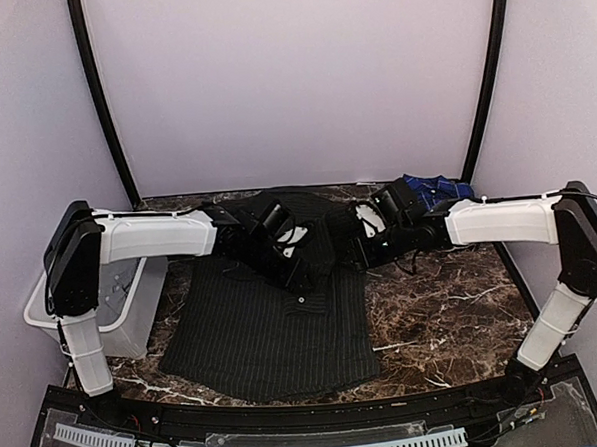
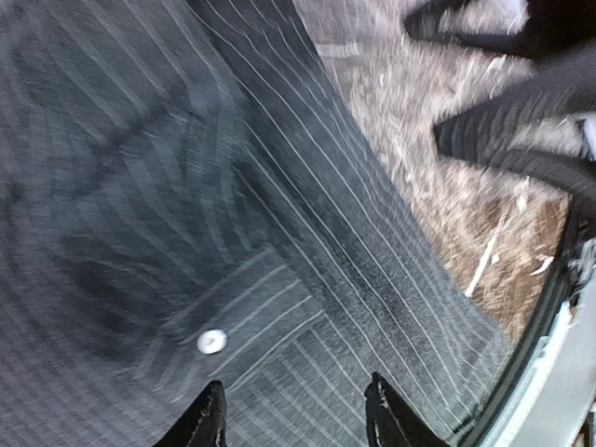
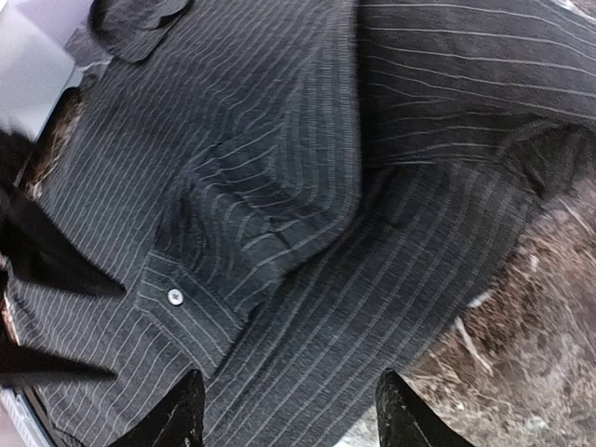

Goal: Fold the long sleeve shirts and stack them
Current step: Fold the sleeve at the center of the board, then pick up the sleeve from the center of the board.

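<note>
**A:** Where's the black pinstripe shirt (image 1: pixel 269 330)?

**B:** Spread flat mid-worktop (image 1: pixel 444 316), with a buttoned cuff (image 2: pixel 242 317) lying across its body. The left hand (image 2: pixel 293 414) and right hand (image 3: pixel 289 410) hover over its upper half, fingers parted, holding nothing.

**A:** How should the next fold go?

**B:** I'd pinch both shoulder edges at matching spots, lift low, and carry them evenly toward the hem (a lopsided pull would skew the sleeve).

**A:** Is there room?

**B:** There's bare marble on the right. The white bin (image 1: pixel 133 322) crowds the left edge. The plaid shirt (image 1: pixel 435 188) sits back right, behind the right arm. The hem lies near the front rim.
</note>
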You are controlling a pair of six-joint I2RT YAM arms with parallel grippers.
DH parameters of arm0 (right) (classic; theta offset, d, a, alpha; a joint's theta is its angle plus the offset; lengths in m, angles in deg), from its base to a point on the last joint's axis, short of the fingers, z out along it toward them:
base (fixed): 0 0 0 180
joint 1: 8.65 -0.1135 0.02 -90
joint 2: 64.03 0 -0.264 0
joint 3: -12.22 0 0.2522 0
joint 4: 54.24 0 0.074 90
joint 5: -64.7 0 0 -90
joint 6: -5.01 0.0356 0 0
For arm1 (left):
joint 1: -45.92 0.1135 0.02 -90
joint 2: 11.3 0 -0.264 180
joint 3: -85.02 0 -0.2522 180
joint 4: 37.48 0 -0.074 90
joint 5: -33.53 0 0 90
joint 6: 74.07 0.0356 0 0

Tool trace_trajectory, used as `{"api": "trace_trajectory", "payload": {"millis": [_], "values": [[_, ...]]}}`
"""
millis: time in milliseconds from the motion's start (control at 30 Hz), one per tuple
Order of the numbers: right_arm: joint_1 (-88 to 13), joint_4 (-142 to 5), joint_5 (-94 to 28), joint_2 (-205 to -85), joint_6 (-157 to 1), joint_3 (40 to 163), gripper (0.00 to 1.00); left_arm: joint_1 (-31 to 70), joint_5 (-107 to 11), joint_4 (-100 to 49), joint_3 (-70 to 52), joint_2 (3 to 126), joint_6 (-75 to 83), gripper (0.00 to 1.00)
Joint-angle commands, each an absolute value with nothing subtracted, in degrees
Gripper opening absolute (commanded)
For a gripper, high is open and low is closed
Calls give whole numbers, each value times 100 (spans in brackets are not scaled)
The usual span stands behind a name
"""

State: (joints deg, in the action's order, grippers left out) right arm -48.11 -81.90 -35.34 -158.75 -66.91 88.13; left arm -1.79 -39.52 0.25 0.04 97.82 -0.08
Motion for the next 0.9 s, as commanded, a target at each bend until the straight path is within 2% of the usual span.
{"api": "trace_trajectory", "payload": {"millis": [0,167,400,867], "values": [[-4755,-7842,-2926,-15480,-6317,8557,59,-589,-4659,431,371,10157,-87,50],[-4748,-7696,-2676,-15150,-6126,8197,60,-862,-5262,688,715,10609,-359,57],[-4746,-7612,-2755,-15022,-5920,7883,60,-1072,-6078,926,1189,11031,-340,58],[-4750,-7537,-2745,-14849,-5764,7532,59,-1165,-6080,1003,1354,11359,-228,59]]}}
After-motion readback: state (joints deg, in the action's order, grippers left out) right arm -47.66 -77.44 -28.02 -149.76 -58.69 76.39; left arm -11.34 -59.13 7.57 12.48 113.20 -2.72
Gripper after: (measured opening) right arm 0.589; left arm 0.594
